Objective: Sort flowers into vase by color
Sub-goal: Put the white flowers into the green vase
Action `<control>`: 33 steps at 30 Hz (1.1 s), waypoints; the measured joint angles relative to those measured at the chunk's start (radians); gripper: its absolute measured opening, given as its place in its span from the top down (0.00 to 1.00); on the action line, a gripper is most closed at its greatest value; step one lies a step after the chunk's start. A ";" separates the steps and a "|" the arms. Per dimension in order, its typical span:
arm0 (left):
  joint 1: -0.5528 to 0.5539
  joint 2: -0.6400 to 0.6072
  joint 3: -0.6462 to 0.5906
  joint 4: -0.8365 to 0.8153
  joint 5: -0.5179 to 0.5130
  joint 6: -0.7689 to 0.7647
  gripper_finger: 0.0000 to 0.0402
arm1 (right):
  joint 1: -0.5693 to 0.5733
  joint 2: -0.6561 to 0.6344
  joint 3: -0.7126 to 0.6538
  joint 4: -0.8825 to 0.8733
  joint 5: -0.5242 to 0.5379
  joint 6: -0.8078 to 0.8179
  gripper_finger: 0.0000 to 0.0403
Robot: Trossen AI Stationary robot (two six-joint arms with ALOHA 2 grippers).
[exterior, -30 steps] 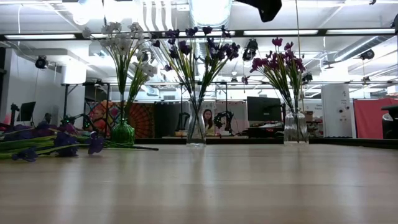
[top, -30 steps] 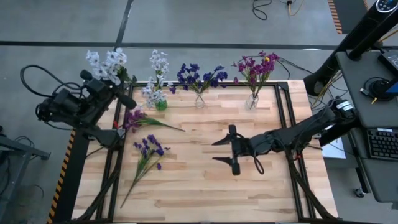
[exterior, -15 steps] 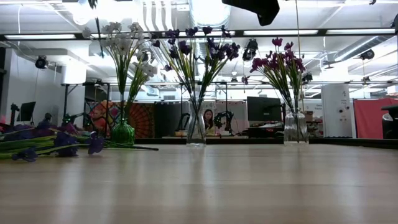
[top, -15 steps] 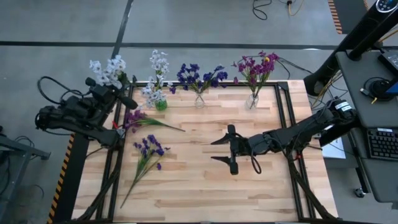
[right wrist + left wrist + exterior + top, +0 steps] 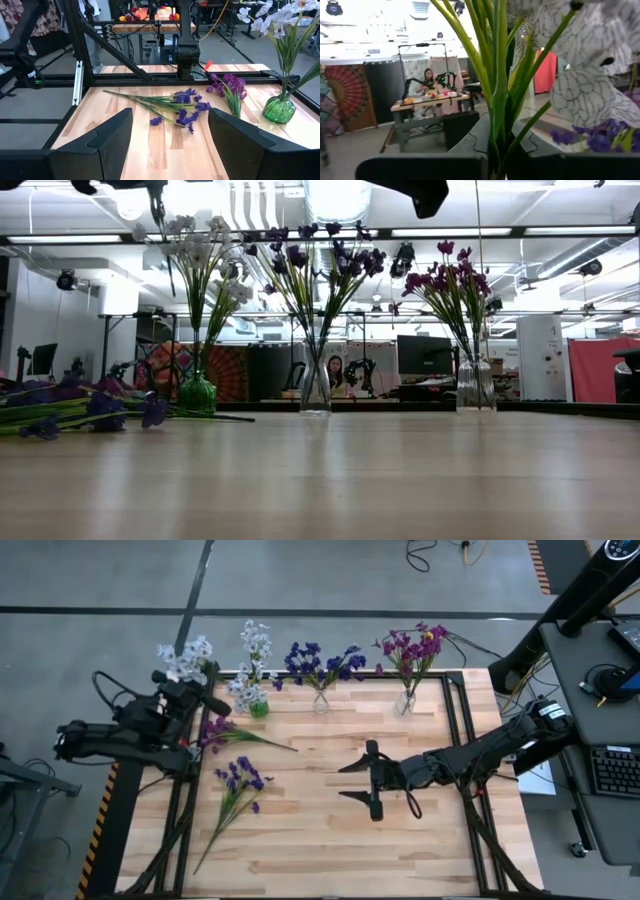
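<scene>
Flowers first: a whitish sprig point(image 5: 186, 657) is clenched by its green stems in the jaws of the left gripper point(image 5: 192, 692), held in the air over the desk's back left corner, just beside the green vase point(image 5: 259, 709); the left wrist view looks straight up those stems point(image 5: 492, 85) between the closed fingers, with pale veined petals filling one side. The right gripper point(image 5: 371, 780) hangs over the middle of the desk point(image 5: 330, 840) with its jaws released and spread, nothing between them. Out from there, two loose sprigs lie on the left part of the desk: a magenta-purple one point(image 5: 222, 730) close to the left arm, and a dark blue-violet one point(image 5: 240, 780) nearer the front, its long stem trailing toward the front left corner. Along the back edge stand three vases: the green one with whitish flowers point(image 5: 254, 648), a clear glass vase point(image 5: 321, 702) with dark blue-violet flowers point(image 5: 318, 660), and another clear glass vase point(image 5: 404, 703) with magenta-purple flowers point(image 5: 412, 645). Beyond the desk, in the low view, a person point(image 5: 333, 375) sits far off in the workshop.
</scene>
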 joint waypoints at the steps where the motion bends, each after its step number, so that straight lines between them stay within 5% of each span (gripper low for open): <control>1: 0.007 0.002 0.005 -0.022 0.001 -0.006 0.99 | 0.000 0.000 0.000 0.003 0.000 0.000 0.37; 10: 0.099 0.009 0.077 -0.229 0.040 -0.134 0.99 | 0.000 0.000 0.000 0.013 0.000 0.004 0.37; 21: 0.350 0.049 0.152 -0.498 0.283 -0.341 0.99 | -0.006 0.000 0.000 0.013 0.000 0.016 0.37; 33: 0.564 0.065 0.131 -0.512 0.583 -0.439 0.99 | -0.006 0.000 0.000 0.004 0.000 0.025 0.37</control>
